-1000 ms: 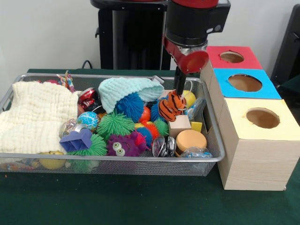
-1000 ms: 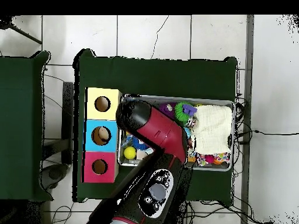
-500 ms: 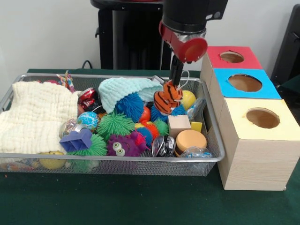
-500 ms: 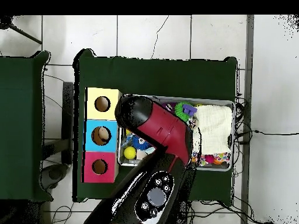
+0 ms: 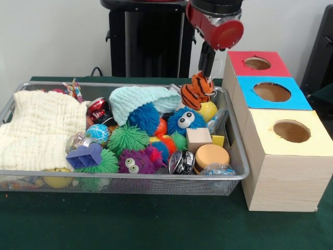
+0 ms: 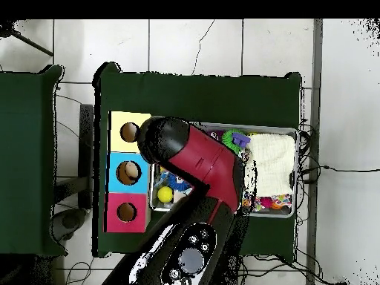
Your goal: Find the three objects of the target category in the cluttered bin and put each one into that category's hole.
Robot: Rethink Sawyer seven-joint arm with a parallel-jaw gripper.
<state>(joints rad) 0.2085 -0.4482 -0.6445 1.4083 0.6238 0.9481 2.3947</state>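
Orange-and-black striped plush tiger point(image 5: 197, 90) hangs clear above the far right end of the silver wire-mesh bin point(image 5: 156, 179), pinched in the black gripper point(image 5: 204, 74) of the red arm point(image 6: 194, 159), apparently lifted free so it can be carried to a hole. From near to far, three wooden boxes stand in a row just right of the bin: one yellow-topped box point(image 5: 309, 139), one blue-topped box point(image 5: 294, 98) and one red-topped box point(image 5: 274, 64), each with one round hole. Among the clutter left below sit one purple googly-eyed fuzzy toy point(image 5: 136, 161) and one blue googly-eyed fuzzy toy point(image 5: 182, 120).
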